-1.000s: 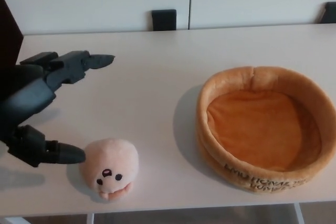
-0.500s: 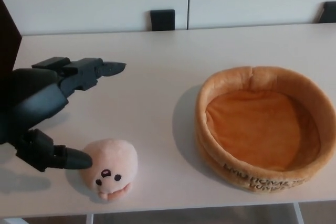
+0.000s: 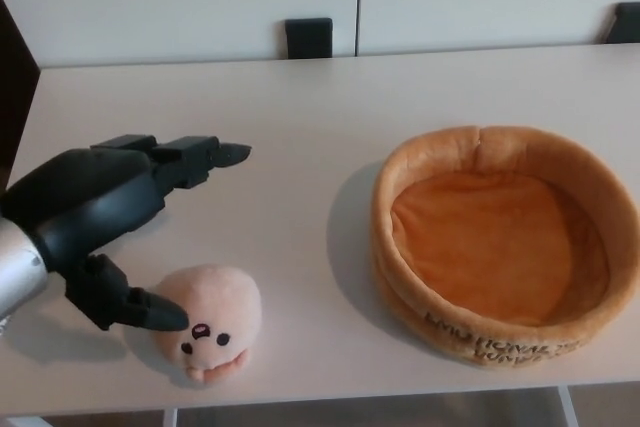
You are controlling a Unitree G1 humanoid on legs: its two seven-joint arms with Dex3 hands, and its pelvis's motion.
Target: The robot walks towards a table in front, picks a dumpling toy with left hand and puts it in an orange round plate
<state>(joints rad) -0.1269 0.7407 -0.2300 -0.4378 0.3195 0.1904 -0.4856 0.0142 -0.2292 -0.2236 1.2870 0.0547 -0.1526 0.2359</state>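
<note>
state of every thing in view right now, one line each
small peach plush dumpling toy with a stitched face: resting on the table, not lifted, face toward the camera
round orange plush plate with a raised rim: empty, sitting flat on the table right of the toy
black left hand: open, fingers spread above the toy, thumb tip at the toy's left side
right hand: not in view
white table: carries the toy and the plate
</note>
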